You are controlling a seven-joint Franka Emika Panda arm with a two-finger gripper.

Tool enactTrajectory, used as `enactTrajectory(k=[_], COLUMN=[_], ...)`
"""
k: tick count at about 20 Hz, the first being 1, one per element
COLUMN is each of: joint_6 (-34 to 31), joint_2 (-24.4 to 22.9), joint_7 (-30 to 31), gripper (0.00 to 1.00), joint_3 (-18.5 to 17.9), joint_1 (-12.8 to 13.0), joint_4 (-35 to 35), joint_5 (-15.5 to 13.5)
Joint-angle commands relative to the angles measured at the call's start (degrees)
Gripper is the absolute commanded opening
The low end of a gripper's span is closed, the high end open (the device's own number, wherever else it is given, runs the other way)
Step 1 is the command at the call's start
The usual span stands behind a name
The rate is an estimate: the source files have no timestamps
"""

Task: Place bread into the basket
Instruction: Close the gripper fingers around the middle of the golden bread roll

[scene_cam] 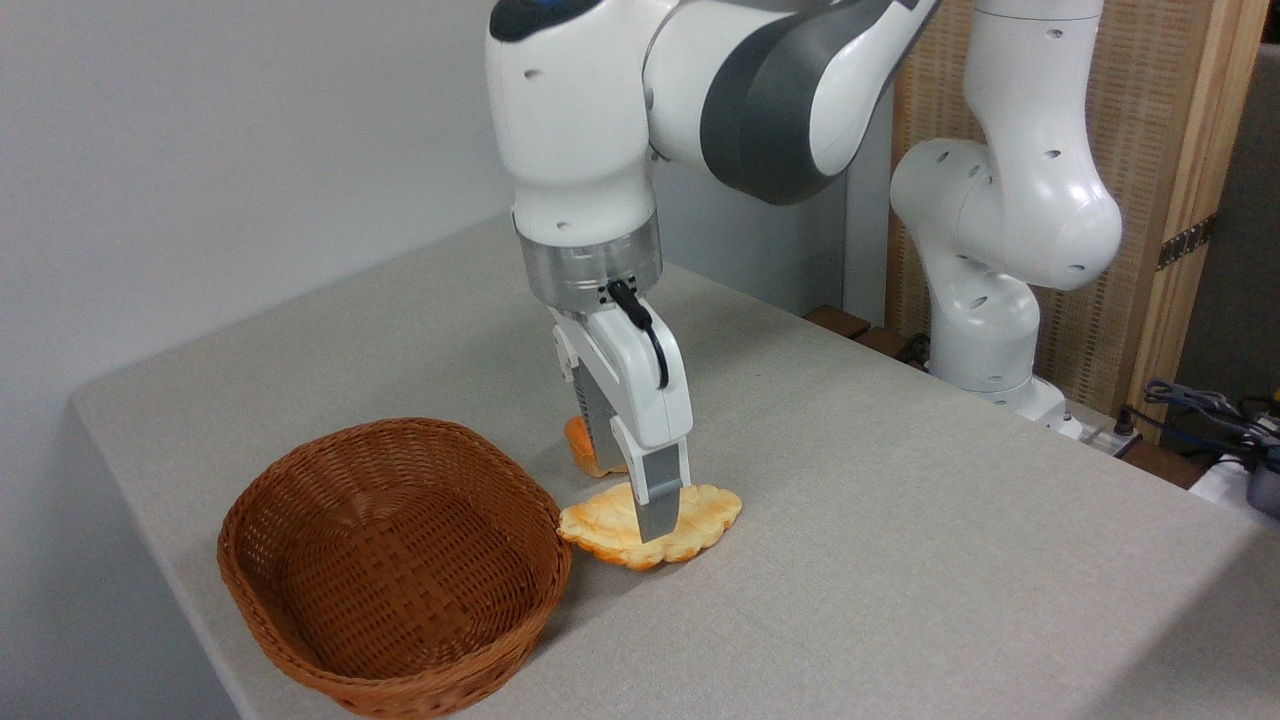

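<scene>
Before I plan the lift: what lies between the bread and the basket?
Nothing: the bread lies close against the basket, no object between them in the camera view.

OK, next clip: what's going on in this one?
A Franka arm has its open gripper above the flat, leaf-shaped bread, which lies on the table just right of the wicker basket. The jaws have not closed on it yet. The basket is empty, so nothing has been placed yet. A small orange-brown bun sits behind the gripper.
</scene>
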State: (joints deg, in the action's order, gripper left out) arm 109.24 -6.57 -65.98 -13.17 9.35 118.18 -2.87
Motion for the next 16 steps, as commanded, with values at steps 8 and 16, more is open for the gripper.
enactTrajectory(k=[8, 16], joint_6=[1.4, 2.1], joint_2=[0.9, 1.5], joint_7=[-0.5, 2.8], gripper=[1.0, 1.0], joint_3=[-0.8, -1.2], joint_1=[0.9, 0.8], joint_4=[2.3, 2.5], joint_5=[-1.2, -5.6])
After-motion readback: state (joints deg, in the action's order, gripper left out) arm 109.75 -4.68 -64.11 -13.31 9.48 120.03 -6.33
